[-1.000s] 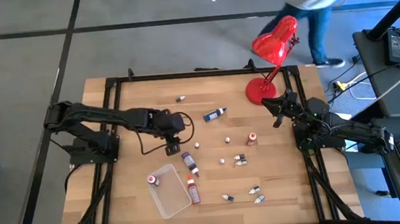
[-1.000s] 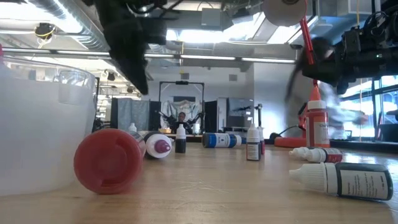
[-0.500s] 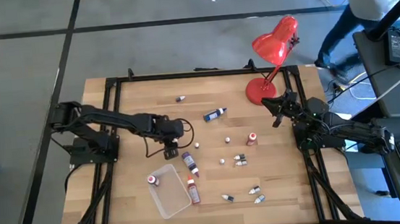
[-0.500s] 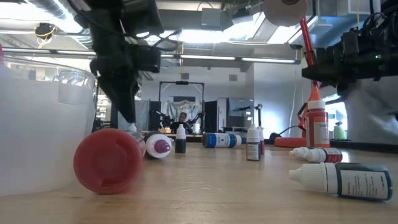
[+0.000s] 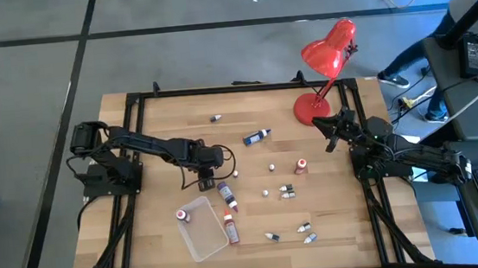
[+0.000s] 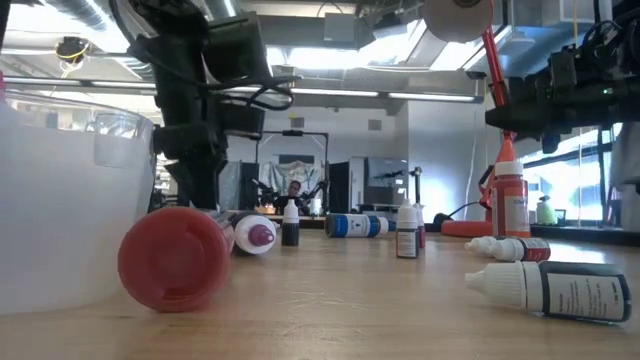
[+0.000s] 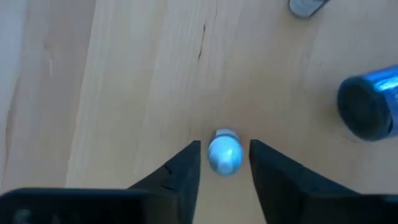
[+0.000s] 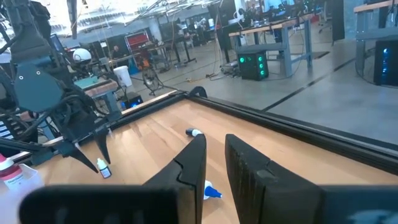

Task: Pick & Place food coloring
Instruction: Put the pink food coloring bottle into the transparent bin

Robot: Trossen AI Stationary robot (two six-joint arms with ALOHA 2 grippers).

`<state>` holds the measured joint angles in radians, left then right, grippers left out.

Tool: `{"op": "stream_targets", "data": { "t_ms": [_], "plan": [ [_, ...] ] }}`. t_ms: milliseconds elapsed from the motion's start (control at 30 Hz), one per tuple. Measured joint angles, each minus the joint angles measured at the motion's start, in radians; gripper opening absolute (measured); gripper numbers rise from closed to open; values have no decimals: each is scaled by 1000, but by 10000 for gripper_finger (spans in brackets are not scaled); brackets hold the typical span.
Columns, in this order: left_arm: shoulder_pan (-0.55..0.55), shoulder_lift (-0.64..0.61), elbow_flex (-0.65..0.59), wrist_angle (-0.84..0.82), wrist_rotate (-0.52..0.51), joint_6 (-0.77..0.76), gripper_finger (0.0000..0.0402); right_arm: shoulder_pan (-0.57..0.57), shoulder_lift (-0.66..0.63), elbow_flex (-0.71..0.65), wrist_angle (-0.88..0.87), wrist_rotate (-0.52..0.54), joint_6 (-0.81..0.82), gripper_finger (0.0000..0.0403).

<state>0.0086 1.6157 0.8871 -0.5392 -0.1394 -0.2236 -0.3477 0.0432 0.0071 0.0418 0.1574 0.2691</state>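
Observation:
Several tiny food coloring bottles lie or stand scattered over the wooden table [image 5: 250,163]. My left gripper [image 5: 204,183] points straight down, left of the purple bottle [image 5: 226,195] lying on its side. It is open. Its fingers stand on either side of a small upright white-capped bottle [image 7: 224,152], with a sliver of gap on each side. From above, the gripper hides this bottle. It shows in the right wrist view as the bottle [image 8: 103,167] under the left gripper [image 8: 93,149]. My right gripper [image 5: 329,132] waits near the lamp base, its fingers slightly apart [image 8: 215,171].
A clear tray [image 5: 200,229] lies near the left gripper, a red-capped bottle [image 5: 181,214] at its corner. A red bottle [image 5: 231,229], a blue bottle [image 5: 257,137] and an orange one [image 5: 300,166] are scattered about. The red lamp [image 5: 327,52] stands at the far right.
My left gripper has come down until its fingers stand around the small white-capped bottle. A person beyond the table's far right corner has walked off to the right.

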Motion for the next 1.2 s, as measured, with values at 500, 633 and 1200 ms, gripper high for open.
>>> {"op": "stream_targets", "data": {
  "t_ms": [500,633,1200],
  "plan": [
    [-14,-18,96,-106,17,-81,59,0,1,0,0,0,-5,65],
    [-60,-39,240,-201,22,-79,59,0,1,0,0,0,-13,65],
    [-528,43,474,-203,-78,-494,62,0,2,0,-1,-1,-12,65]
  ]
}}
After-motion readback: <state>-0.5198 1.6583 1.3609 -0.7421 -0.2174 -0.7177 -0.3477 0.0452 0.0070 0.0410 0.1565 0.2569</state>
